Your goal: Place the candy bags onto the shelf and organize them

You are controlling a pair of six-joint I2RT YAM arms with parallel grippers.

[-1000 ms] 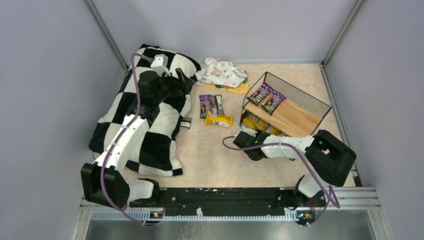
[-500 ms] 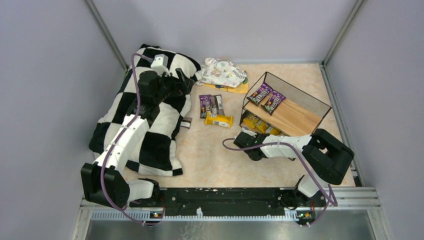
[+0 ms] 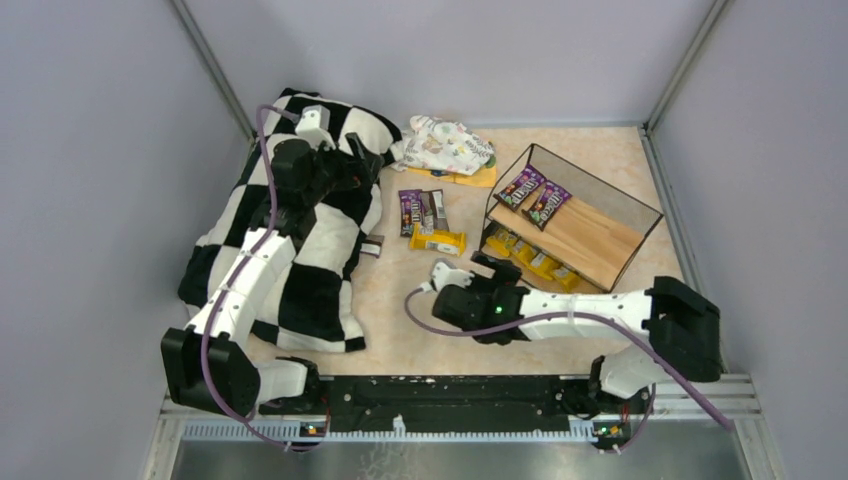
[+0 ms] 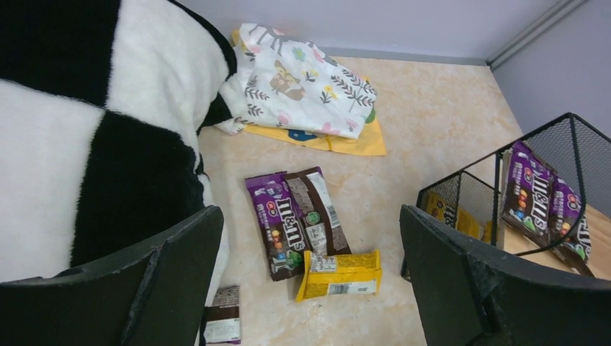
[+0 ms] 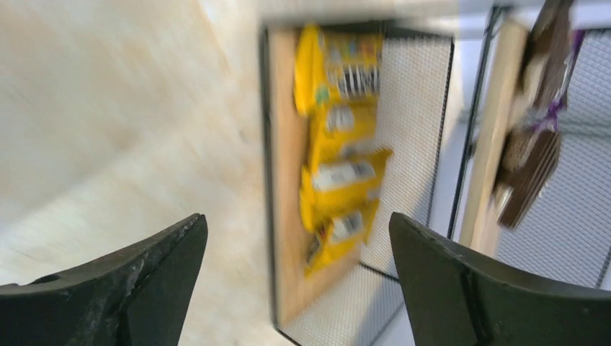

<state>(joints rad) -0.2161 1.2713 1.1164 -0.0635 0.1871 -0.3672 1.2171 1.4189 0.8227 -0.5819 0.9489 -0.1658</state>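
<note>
Both hands gape empty: left hand (image 4: 308, 215) over the blanket (image 3: 300, 280), right hand (image 5: 297, 220) before the shelf (image 3: 590, 235). On the tabletop (image 3: 385, 280) by a bundle (image 3: 445, 143) lie loose bags (image 3: 422, 212). Right wrist view shows the lower yellow bags (image 5: 339, 173), half-hidden overhead.

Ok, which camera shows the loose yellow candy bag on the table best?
Left wrist: the yellow bag is close and sharp, lying by the purple packet. Top external shows it small; right wrist misses it.

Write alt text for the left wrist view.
The open left gripper frames three loose glossy candy packets, purple, dark brown and yellow, on the beige tabletop. Checkered black-and-white blanket at left; black wire shelf holding more packets at right.
</note>
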